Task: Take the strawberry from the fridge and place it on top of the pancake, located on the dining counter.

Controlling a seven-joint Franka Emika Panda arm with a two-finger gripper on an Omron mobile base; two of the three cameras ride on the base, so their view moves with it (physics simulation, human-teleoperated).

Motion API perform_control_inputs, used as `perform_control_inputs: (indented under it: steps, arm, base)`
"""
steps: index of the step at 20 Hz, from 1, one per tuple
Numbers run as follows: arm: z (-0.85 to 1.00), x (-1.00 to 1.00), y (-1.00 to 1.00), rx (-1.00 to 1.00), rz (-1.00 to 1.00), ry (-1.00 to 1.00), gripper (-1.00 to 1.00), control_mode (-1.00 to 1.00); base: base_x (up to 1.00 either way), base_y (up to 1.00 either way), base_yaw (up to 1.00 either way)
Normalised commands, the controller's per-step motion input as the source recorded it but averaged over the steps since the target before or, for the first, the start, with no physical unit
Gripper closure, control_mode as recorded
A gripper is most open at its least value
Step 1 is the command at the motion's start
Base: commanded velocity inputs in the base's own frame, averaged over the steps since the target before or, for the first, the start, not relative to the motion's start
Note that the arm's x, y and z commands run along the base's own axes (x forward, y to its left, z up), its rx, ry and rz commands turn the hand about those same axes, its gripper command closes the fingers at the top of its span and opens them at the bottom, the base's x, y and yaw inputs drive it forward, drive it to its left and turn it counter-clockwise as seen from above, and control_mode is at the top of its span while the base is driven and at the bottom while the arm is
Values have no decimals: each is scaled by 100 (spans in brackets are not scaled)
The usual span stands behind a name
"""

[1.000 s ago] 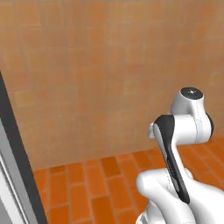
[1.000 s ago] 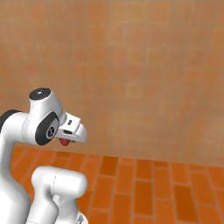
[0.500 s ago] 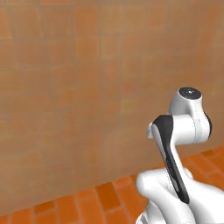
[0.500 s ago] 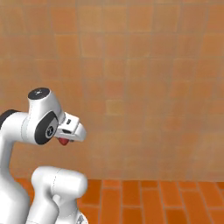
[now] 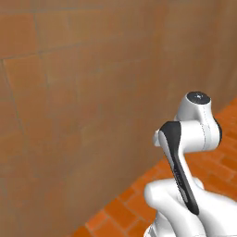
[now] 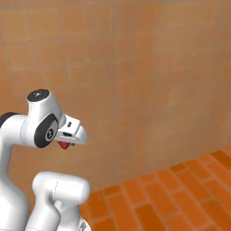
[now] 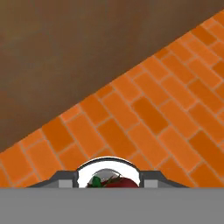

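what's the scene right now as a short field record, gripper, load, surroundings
gripper: gripper shut on the strawberry, tucked close to the arm
strawberry: strawberry dark red, green leaves seen in the hand view, held above the floor
floor: orange brick floor
wall: tan tiled wall ahead of the base
task stage: berry in hand, not yet placed

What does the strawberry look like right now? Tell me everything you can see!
The strawberry is a tiny, dark red, shiny berry with a bit of green leaf on one side. It sits pinched in the gripper, held up in the air above the orange brick floor. From the right base view, only a small red bump peeks out underneath.
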Motion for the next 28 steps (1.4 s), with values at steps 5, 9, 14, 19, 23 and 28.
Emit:
perform_control_inputs:
  steps: [5,9,14,19,23,28]
  arm:
    - [0,0,0,0,0,0,100,100]
    - [0,0,0,0,0,0,100,100]
    - [0,0,0,0,0,0,100,100]
    - [0,0,0,0,0,0,100,100]
    - [0,0,0,0,0,0,100,100]
    - [0,0,0,0,0,0,100,100]
  base:
    - [56,-21,-69]
    - [11,-14,-86]
    - [11,-15,-84]
    - [30,0,-82]
    - [39,0,-80]
    - [55,1,-78]
